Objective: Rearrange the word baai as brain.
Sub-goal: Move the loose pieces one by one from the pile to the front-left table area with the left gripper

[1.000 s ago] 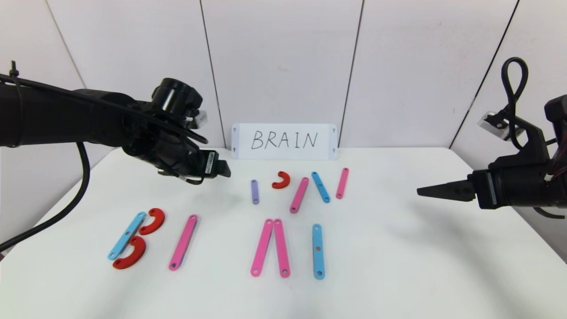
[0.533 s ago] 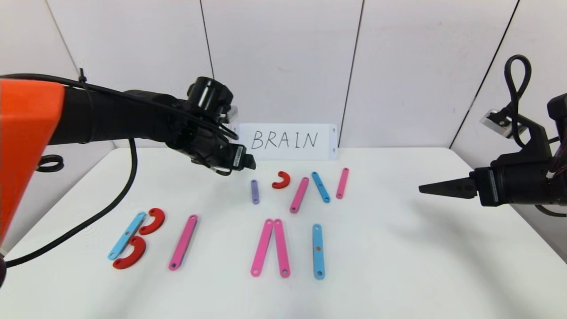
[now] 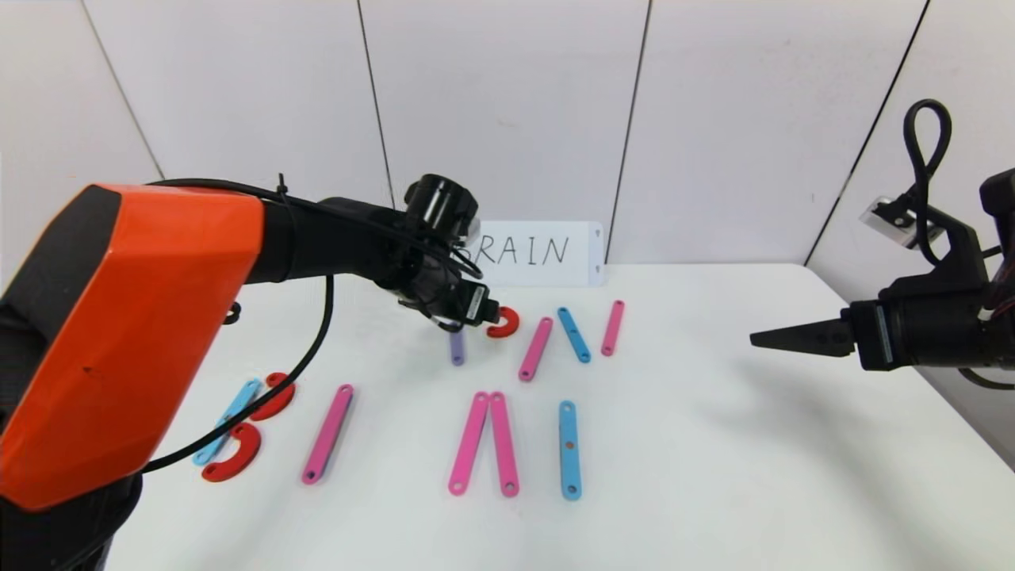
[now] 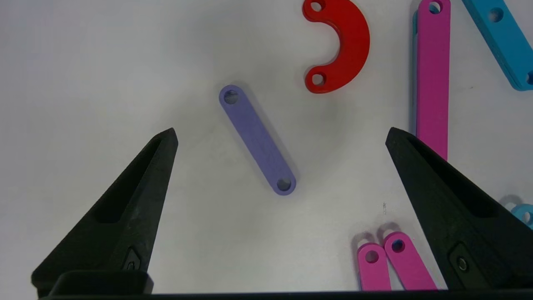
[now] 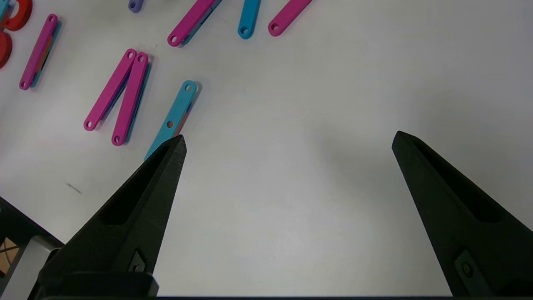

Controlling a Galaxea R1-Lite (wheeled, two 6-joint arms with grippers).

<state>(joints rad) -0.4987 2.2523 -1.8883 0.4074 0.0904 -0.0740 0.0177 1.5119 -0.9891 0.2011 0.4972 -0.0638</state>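
- On the white table (image 3: 714,444), the plastic letters (image 3: 492,444) lay flat in two rows, and the short purple bar (image 3: 457,349) sat in the far row just beside the red curve (image 3: 506,323).
- I had my left gripper (image 3: 485,311) hanging over the purple bar (image 4: 257,139), with its two black fingers (image 4: 141,183) spread wide and nothing between them.
- From the left wrist camera, the bar lay slanted between the fingers, and the red curve (image 4: 341,46) sat apart from it.
- My right gripper (image 3: 781,339) waited off at the right side of the table, its fingers (image 5: 154,183) wide apart too and holding nothing.
- I thought the purple bar looked thin, stiff and very light, so it could slide away if I bumped it.
- I thought the best place to pinch it was across its long edges near the middle, away from the two end holes.
- I judged it hard to lift because it lay so flat on the table.
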